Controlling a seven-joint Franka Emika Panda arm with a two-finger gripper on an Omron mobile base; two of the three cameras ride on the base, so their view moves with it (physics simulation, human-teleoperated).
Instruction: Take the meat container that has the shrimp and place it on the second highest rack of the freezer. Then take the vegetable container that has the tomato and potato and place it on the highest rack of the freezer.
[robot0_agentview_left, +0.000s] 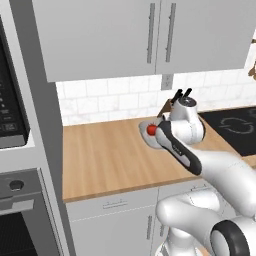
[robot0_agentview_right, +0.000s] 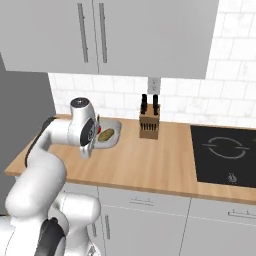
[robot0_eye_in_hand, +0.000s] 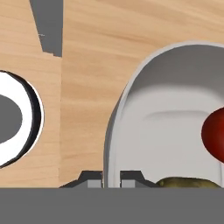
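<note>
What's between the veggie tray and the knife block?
Bare wooden counter, in the right base view: nothing sits between the vegetable container and the knife block.

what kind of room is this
A rendered home kitchen, by the look of it: a wooden counter under grey wall cabinets, a black cooktop set into it, a knife block by the white tiled wall, and an oven at the left.

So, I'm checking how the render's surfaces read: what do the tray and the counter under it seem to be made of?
The tray looks like grey metal with a matte finish: even grey, soft shading along its raised rim, no sharp glints; it could also be plastic. The counter looks like light wood, shown by its lengthwise grain streaks and warm tan colour, with a smooth, low-sheen surface.
</note>
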